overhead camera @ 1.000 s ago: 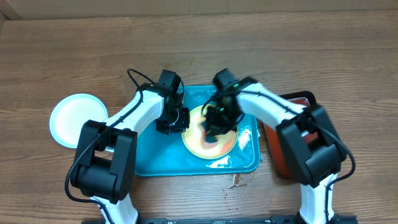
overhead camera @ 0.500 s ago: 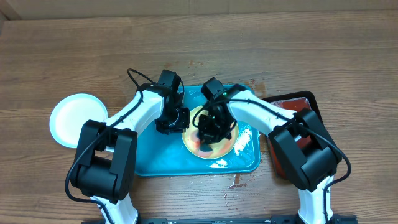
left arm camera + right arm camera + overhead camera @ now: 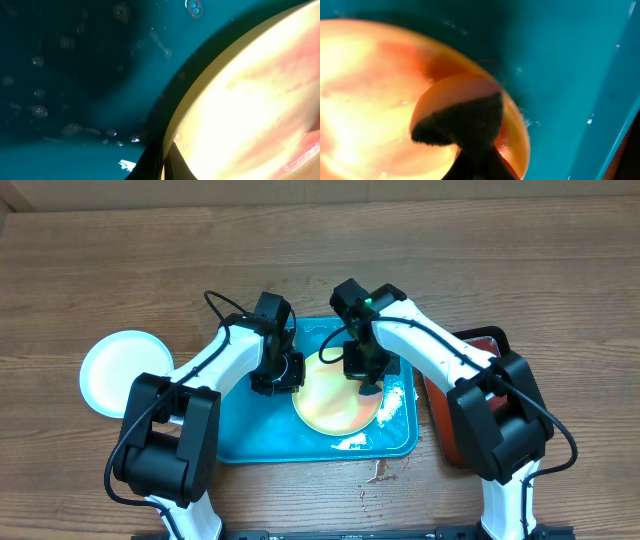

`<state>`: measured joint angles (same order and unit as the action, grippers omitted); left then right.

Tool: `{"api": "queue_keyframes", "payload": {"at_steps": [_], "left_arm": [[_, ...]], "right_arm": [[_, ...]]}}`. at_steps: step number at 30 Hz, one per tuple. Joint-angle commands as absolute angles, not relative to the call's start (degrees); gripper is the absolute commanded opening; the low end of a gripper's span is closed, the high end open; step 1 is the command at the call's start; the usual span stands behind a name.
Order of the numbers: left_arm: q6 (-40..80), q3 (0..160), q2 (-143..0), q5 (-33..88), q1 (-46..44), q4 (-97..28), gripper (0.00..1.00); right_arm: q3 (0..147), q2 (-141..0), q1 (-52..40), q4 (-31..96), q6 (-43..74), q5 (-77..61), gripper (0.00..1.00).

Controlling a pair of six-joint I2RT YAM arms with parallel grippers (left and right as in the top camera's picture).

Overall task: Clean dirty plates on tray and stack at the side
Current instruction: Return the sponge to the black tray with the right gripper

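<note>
A pale yellow plate [image 3: 335, 408] smeared with red-orange sauce lies in the turquoise tray [image 3: 250, 430]. My left gripper [image 3: 285, 373] is shut on the plate's left rim; in the left wrist view the two dark fingertips [image 3: 150, 167] pinch the yellow edge of the plate [image 3: 250, 100]. My right gripper [image 3: 366, 367] is shut on a sponge [image 3: 460, 117] with a dark scouring face. It presses the sponge on the plate [image 3: 365, 85] near its far right rim. A pale white plate [image 3: 120, 372] sits on the table left of the tray.
A red tray with a black rim [image 3: 470, 385] lies right of the turquoise tray, under my right arm. Foam [image 3: 395, 400] and water drops lie on the tray floor [image 3: 75, 75]. A small wet spill [image 3: 380, 470] marks the table by the tray's front edge.
My right gripper swept the sponge from the plate's middle up to its far right rim. The left gripper and the plate stayed in place.
</note>
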<state>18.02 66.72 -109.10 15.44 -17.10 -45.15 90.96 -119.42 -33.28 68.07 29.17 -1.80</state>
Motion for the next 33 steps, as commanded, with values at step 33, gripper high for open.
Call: {"api": "queue_keyframes", "payload": {"at_steps": [33], "left_arm": [[22.8, 77.5, -84.3, -18.3, -20.6, -63.9, 0.04]], "right_arm": [[96.6, -105.6, -13.2, 80.2, 28.4, 5.3, 0.04]]}}
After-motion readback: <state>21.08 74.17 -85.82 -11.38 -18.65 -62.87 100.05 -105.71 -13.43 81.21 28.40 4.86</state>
